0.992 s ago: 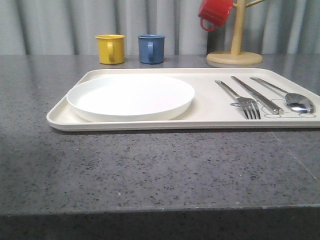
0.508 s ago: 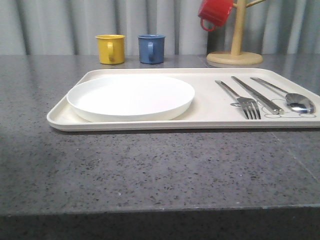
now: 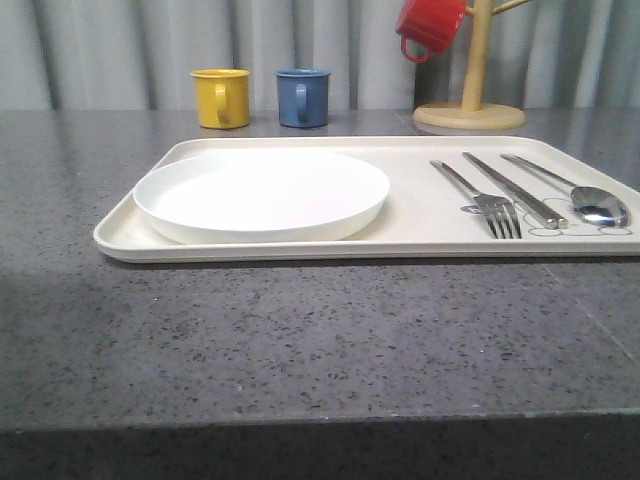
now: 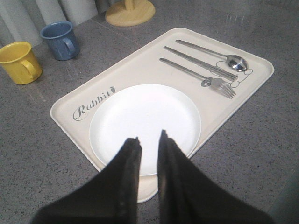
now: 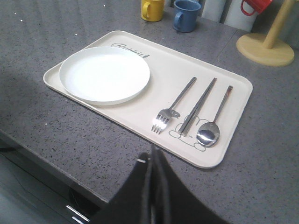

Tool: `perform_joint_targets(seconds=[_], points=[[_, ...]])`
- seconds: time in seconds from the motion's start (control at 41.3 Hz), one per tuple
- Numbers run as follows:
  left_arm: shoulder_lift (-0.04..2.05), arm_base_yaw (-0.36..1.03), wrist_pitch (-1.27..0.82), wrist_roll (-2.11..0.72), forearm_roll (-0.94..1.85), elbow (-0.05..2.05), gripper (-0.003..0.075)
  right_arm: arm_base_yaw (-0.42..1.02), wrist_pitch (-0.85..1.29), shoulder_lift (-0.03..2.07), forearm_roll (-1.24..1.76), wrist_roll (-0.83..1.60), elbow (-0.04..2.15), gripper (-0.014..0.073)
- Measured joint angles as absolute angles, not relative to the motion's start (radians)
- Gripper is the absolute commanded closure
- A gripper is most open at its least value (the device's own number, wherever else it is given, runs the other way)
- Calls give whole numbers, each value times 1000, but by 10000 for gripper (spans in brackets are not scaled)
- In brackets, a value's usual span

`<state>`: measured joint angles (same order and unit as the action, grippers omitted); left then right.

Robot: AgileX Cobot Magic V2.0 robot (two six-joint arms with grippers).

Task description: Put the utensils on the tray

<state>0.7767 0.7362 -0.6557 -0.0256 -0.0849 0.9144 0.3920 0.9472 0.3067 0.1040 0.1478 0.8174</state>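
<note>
Nothing has moved since before: fork, chopsticks and spoon lie at right of frame on the tray. We judge the task finished (no next grasp needed); left gripper slightly parted and empty, right gripper closed, empty.

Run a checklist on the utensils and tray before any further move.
1. Fork on the tray: ok.
2. Chopsticks on the tray, between fork and spoon: ok.
3. Spoon on the tray, bowl inside the rim: ok.
4. Utensils apart from the plate: ok.
5. Left gripper holds nothing, jaws slightly apart above the plate: ok.
6. Right gripper holds nothing, jaws shut, off the tray: ok.
</note>
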Motion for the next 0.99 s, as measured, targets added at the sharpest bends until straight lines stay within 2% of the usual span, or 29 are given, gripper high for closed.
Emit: perform_joint_targets(seconds=[0.605,0.798,0.992], points=[[746,711,-621,-26,-91,858,741,392,949,307,104,148,817,661],[604,507,-440,-26,-101,615,741,392,949,307,104,148,817,661],[316,307,-176,-26,-42,278,741,392,949,307,104,148,817,661]])
